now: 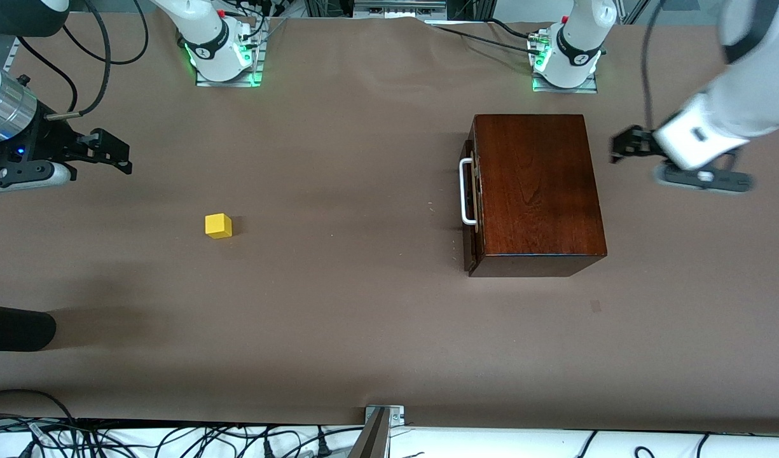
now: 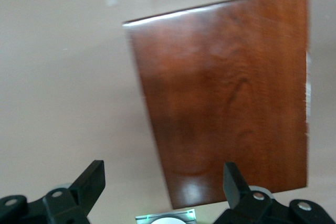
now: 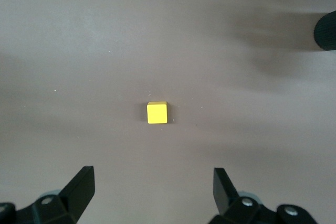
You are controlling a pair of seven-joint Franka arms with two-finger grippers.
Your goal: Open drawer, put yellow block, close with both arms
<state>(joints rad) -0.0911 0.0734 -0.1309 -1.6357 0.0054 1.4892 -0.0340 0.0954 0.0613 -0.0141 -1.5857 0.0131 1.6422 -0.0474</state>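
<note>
Brown table (image 1: 364, 318): drawer (image 1: 470, 191) shut, both my grippers (left (image 1: 618, 149), right (image 1: 112, 152)) gaping empty; I risk shoving its box (image 1: 535, 191) if the handle (image 1: 467, 191) pull slips.

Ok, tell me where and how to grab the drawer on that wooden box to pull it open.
Grip the white U-shaped handle on the drawer front, the face turned toward the right arm's end of the table. Come in level from that end and close a claw across the bar: it stands proud of the front, leaving a gap for a finger. The box is smooth elsewhere.
</note>
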